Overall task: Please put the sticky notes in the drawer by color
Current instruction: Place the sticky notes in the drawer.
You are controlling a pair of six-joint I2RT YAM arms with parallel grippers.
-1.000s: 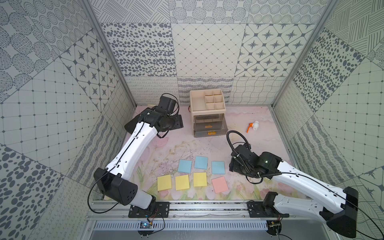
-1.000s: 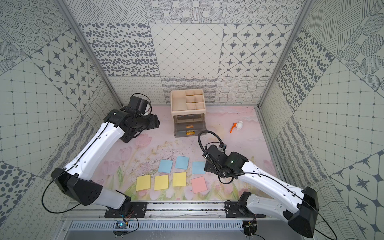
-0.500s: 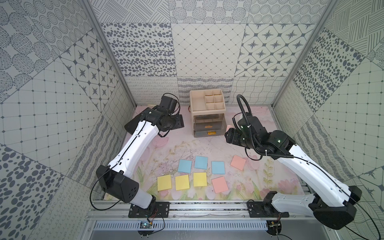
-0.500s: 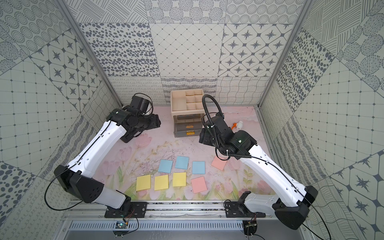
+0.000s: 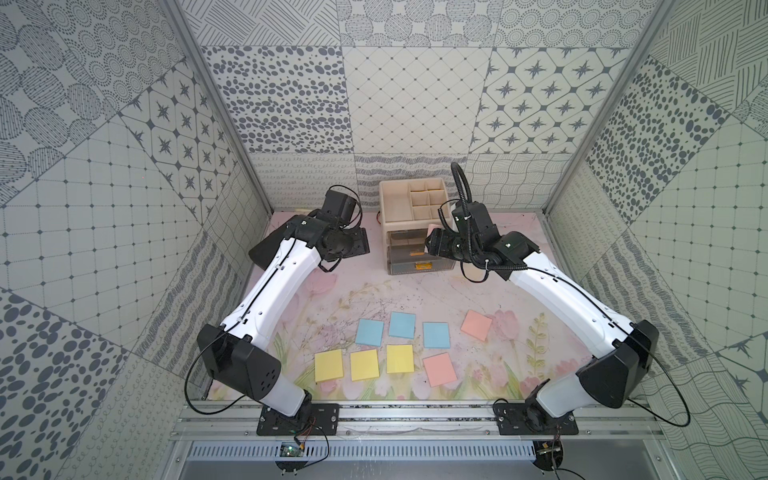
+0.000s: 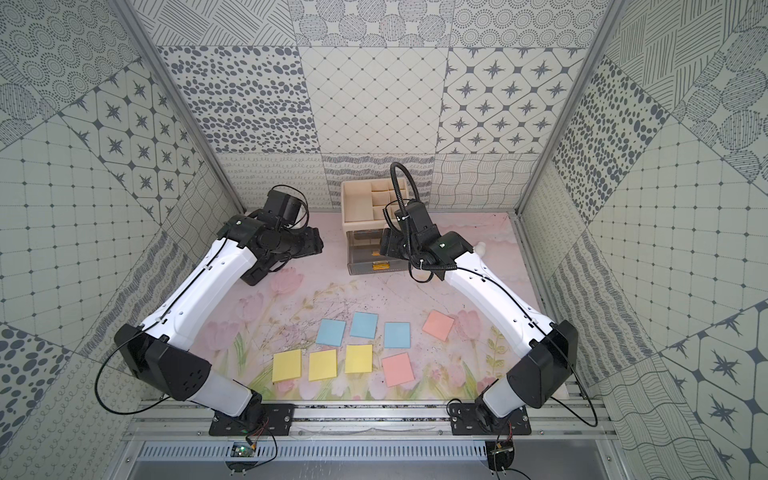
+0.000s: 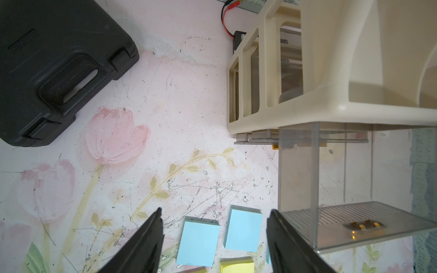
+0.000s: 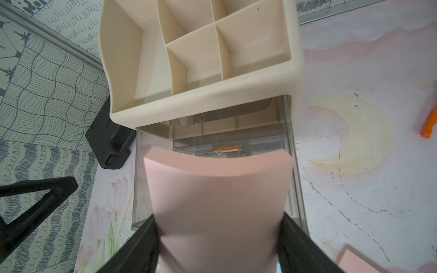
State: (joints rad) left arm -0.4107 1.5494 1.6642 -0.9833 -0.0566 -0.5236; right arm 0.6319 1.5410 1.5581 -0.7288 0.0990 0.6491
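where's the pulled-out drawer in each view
In a top view: pulled-out drawer at back centre.
In a top view: back centre too.
Left wrist: next to the blue pads, translucent.
Right wrist: behind the held pink pad, side wall showing.
Shared landmark: cream divided tray directly above it.

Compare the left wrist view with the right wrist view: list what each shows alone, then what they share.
Left wrist only: blue sticky notes beyond the open, empty left gripper. Right wrist only: a pink pad bowed in the right gripper, the tray's small compartments and an orange item. Both: the cream cabinet, its pulled-out drawer and the black case.
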